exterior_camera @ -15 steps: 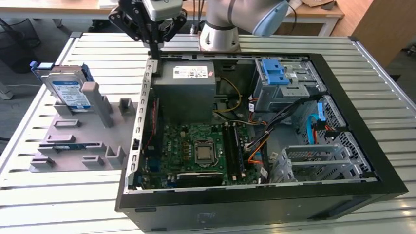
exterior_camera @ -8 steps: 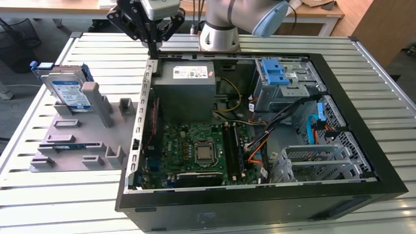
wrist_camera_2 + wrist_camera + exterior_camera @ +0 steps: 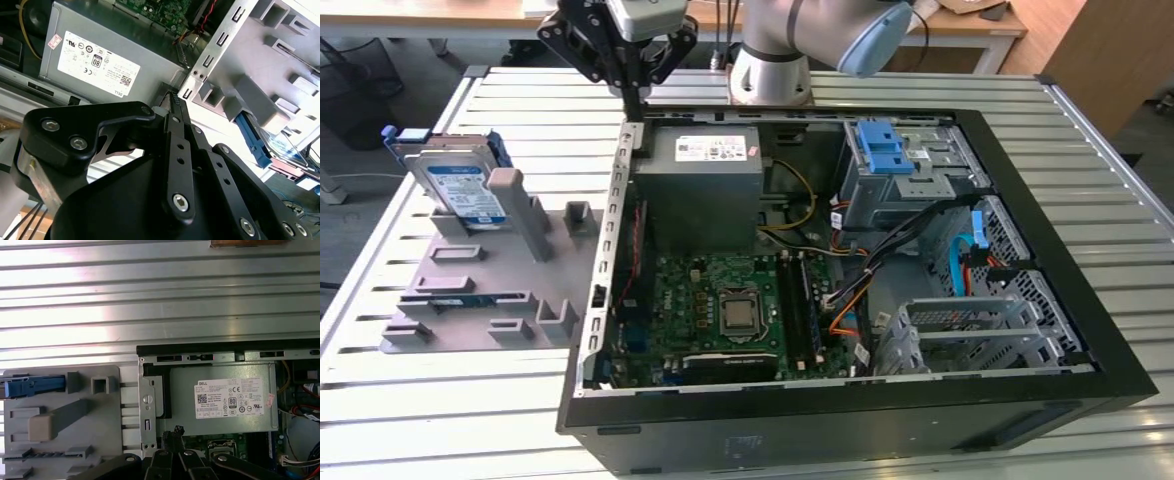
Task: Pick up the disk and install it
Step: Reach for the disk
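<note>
The disk (image 3: 460, 190), a silver drive with a white-and-blue label in a blue bracket, stands on edge in the grey holder (image 3: 480, 290) at the exterior view's left. My gripper (image 3: 636, 112) hangs shut and empty over the far left corner of the open computer case (image 3: 1014, 400), apart from the disk. In the second wrist view the closed fingertips (image 3: 172, 97) point at the case wall, with the disk (image 3: 285, 146) off to one side. The first wrist view shows the disk (image 3: 30, 386) edge-on in the holder and my gripper (image 3: 172, 432) low in the picture.
Inside the case lie a grey power supply (image 3: 698, 190), a green motherboard (image 3: 727, 305), a cage with a blue latch piece (image 3: 887, 150) and a bare metal drive cage (image 3: 961, 330). The case rests on a slatted metal table (image 3: 400, 420).
</note>
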`<state>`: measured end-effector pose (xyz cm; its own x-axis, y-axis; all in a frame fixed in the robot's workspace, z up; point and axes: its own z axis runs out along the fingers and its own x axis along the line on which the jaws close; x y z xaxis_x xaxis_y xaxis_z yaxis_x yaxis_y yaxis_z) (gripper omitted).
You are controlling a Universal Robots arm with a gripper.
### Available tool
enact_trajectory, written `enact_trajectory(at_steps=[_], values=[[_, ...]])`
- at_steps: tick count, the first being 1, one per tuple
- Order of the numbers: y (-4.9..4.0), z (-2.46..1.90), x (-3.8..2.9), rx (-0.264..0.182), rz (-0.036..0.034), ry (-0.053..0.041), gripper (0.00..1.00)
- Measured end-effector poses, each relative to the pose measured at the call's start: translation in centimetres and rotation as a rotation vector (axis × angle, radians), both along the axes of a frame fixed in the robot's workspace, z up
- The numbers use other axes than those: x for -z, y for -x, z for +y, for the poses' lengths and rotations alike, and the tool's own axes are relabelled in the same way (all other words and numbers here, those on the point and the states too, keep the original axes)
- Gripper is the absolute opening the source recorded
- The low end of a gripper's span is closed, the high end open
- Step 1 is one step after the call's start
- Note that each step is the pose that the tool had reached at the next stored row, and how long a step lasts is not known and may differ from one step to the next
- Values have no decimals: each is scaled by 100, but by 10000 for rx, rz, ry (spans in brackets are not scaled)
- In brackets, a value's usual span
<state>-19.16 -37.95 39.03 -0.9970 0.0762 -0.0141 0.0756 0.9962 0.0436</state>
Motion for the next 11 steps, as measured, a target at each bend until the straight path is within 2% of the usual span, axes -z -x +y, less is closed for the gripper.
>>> enact_trajectory(at_steps=[11], values=[[62,22,0,0,0,0,11]])
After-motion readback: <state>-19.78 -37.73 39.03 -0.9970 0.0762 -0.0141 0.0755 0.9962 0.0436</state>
